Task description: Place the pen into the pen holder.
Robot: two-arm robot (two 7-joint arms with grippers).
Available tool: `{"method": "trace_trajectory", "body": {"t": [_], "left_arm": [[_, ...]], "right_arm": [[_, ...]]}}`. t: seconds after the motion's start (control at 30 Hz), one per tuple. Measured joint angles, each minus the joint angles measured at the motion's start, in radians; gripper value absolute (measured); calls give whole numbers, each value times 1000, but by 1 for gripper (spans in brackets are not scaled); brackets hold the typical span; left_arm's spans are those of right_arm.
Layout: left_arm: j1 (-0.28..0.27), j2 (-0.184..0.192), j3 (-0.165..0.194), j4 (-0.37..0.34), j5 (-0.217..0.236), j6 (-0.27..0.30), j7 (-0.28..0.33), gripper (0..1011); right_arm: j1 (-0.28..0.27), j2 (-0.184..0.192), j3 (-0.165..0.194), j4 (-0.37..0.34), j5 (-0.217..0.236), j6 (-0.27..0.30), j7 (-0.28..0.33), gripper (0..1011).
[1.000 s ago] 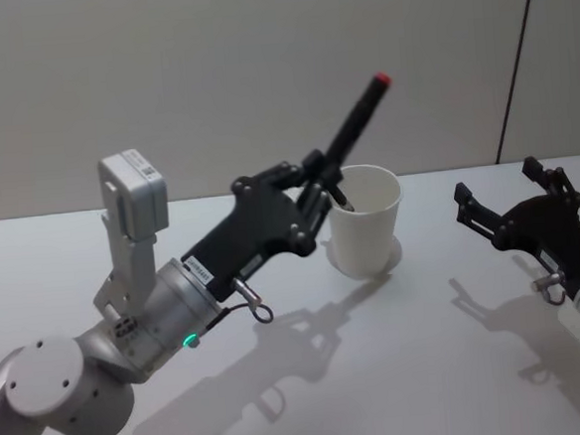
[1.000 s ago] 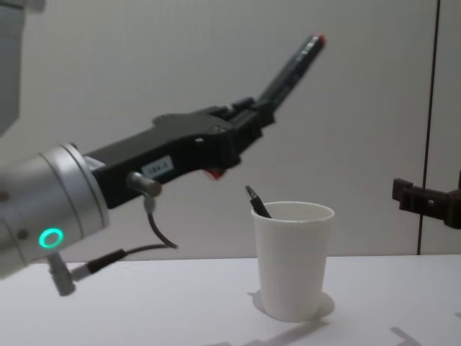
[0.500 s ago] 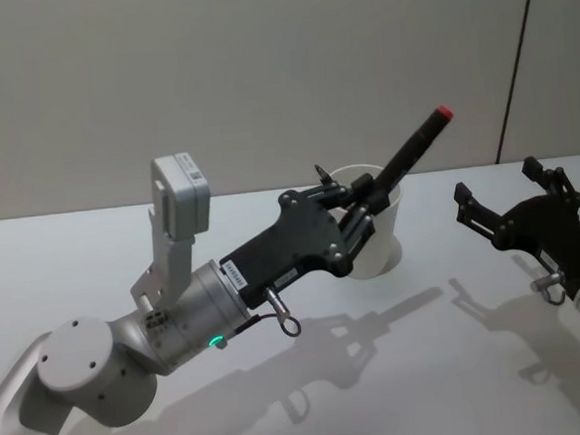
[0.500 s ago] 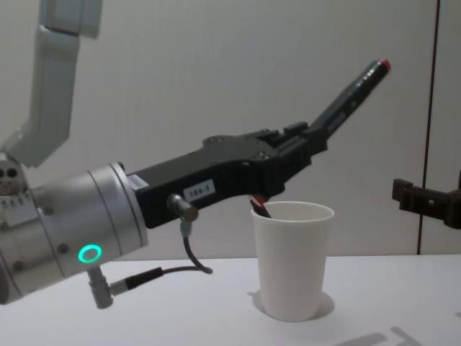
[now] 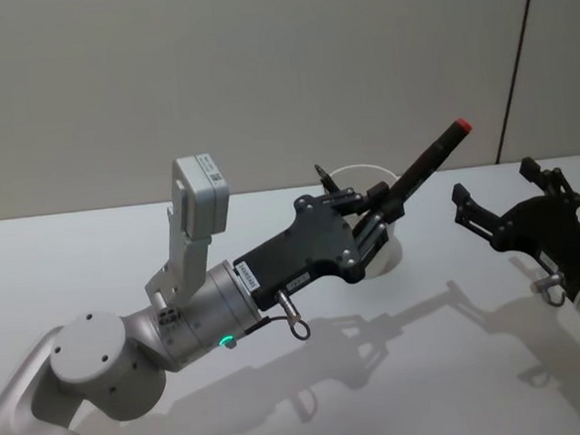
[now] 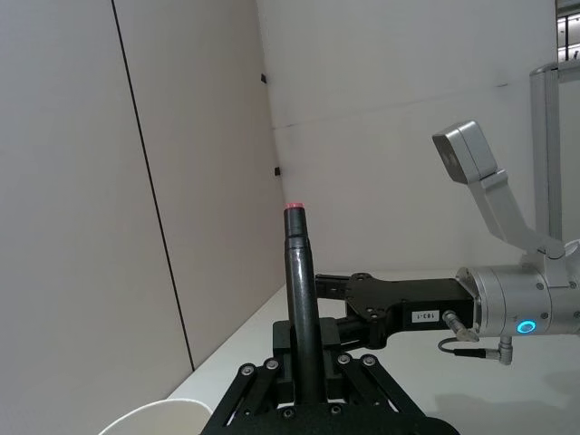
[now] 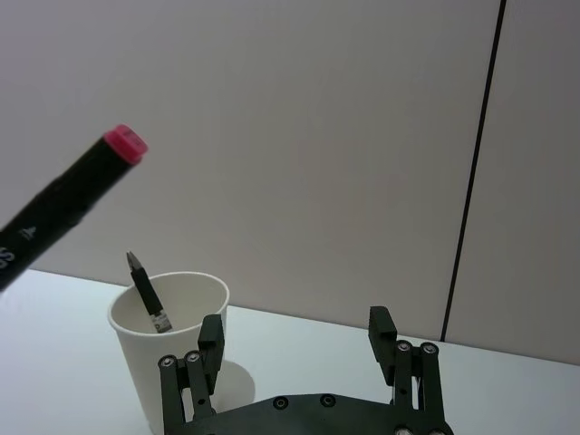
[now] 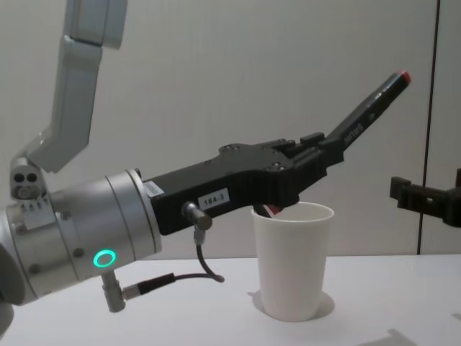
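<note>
Chest view first: the left gripper [image 8: 317, 153] is hanging right over the mouth of the plain white tapered paper cup [image 8: 292, 259], and its fingers are pinching the black marker pen with the red end cap [image 8: 371, 108]. The pen is slanting up and away from the cup, red cap highest, out past the cup's rim on the robot's right side. Its lower end is showing red just below the gripper, but whether it is reaching inside the cup I cannot tell. The cup is standing upright on the white table [image 8: 396, 303]. And the cup is already holding something: a slim dark pen [image 7: 145, 294] is leaning against the inner wall, its tip poking above the rim. Over on the robot's right of the cup, apart from it, the right gripper [image 5: 499, 191] is hovering above the table with its fingers spread wide, gripping nothing.
</note>
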Motion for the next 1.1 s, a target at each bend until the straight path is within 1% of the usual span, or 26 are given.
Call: {"method": "trace_trajectory", "body": {"t": [0.2,0.27,0.37,0.47,0.53,0.57,0.6,0.63,0.7,0.73,0.77,0.8,0.9,0.93,1.03,1.07,1.1], "left_arm": [[-4,-3,2,6,3,2,-6,174],[-5,-3,2,7,3,2,-7,174],[-6,-4,3,9,4,3,-9,174],[-7,-5,3,10,5,3,-11,174],[-7,-5,4,11,5,3,-12,174],[-8,-6,4,11,5,3,-12,174],[-8,-6,4,11,5,4,-13,174],[-8,-6,4,12,5,4,-13,174],[-8,-6,4,12,6,4,-13,174],[-8,-6,4,12,6,4,-14,174],[-9,-6,4,13,6,4,-14,174],[-9,-6,4,13,6,4,-14,174],[-9,-6,5,13,7,4,-14,174],[-9,-6,5,13,7,4,-14,174],[-9,-7,5,13,7,4,-15,174],[-9,-7,5,13,7,4,-15,173],[-9,-7,5,14,7,4,-15,174]], "right_arm": [[-12,12,7,-23,37,11,28,1001],[-23,24,14,-40,69,23,47,1001],[-32,35,20,-53,97,33,61,1001],[-49,56,34,-77,145,49,82,1001],[-57,65,40,-86,168,59,91,1001],[-65,75,46,-96,191,68,99,1001],[-65,75,46,-96,191,68,99,1001],[-72,85,52,-104,218,79,110,1001],[-80,96,59,-113,243,89,120,1001],[-86,104,65,-121,274,103,133,1001],[-89,109,69,-124,283,106,136,1001],[-95,118,75,-131,315,119,148,1001],[-104,132,86,-141,357,136,165,1001],[-109,141,92,-147,387,148,176,1001],[-116,154,102,-156,437,167,195,1001],[-120,161,108,-161,470,180,208,1001],[-122,165,110,-164,485,186,213,1001]]}}
